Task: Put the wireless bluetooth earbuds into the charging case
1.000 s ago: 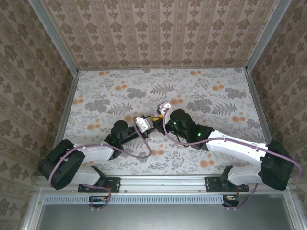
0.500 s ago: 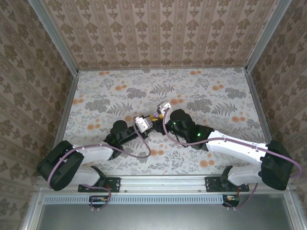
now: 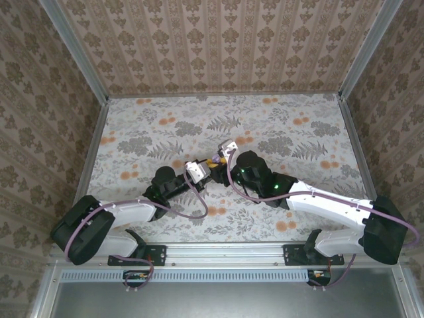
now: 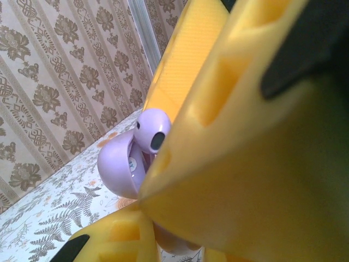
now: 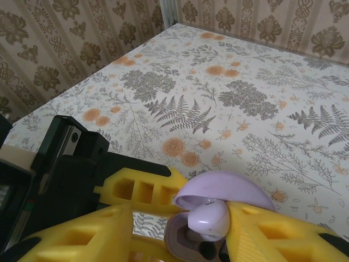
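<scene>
Near centre, left end effector (image 3: 209, 165) grips one charging case (image 5: 223, 188), one earbud (image 5: 208, 218) inside — right end effector (image 5: 184, 232) parted.

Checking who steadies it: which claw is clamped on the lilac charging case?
The left claw: it is shut on the lilac clamshell charging case, whereas the right claw has its jaws apart, the lilac earbud between them.
</scene>
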Robot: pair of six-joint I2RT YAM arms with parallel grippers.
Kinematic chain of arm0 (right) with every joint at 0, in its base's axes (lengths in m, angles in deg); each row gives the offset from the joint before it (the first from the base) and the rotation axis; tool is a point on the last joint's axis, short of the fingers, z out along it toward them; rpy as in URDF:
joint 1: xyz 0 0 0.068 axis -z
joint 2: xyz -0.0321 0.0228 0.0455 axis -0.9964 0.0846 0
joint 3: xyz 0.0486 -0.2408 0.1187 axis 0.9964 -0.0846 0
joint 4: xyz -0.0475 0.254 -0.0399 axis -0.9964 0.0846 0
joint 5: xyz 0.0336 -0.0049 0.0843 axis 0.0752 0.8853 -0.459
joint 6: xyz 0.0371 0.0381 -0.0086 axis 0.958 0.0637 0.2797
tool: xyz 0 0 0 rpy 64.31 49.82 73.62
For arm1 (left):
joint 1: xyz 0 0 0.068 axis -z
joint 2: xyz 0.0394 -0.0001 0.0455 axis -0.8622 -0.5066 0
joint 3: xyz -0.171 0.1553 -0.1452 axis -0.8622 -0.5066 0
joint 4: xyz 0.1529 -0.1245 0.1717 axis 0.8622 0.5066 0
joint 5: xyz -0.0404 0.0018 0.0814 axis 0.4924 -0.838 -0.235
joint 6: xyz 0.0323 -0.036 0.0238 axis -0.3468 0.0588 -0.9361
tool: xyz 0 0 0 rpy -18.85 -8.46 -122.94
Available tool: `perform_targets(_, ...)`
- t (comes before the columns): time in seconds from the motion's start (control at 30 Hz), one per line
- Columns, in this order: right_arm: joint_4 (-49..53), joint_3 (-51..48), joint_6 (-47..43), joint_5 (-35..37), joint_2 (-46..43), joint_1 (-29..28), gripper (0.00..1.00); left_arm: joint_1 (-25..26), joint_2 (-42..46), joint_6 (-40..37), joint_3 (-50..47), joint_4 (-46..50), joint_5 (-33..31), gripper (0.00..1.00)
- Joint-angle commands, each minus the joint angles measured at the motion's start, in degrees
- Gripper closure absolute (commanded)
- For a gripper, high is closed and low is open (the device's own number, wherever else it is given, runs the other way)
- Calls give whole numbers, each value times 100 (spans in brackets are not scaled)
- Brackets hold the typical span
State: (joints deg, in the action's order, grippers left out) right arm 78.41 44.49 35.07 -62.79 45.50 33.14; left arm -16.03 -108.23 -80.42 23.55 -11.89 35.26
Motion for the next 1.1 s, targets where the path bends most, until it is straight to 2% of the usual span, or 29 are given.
perform_targets(0.0, -24, -26, 105, 267, -145, 66, 50, 59, 123, 9, 129, -228, 164, 99)
perform_targets(0.5, -76, -35, 212, 190, -286, 129, 42, 63, 96, 14, 119, -237, 86, 98)
perform_targets(0.73, 213, -44, 764, -383, -312, 545, 43, 51, -4, 134, 40, -175, -317, 98)
perform_targets(0.87, 668, 51, 974, -663, -337, 796, 43, 42, -58, 205, 27, -160, -433, 99)
perform_targets(1.07, 2409, 495, 1421, -922, -351, 1471, 45, 37, -54, 276, 27, 26, -513, 99)
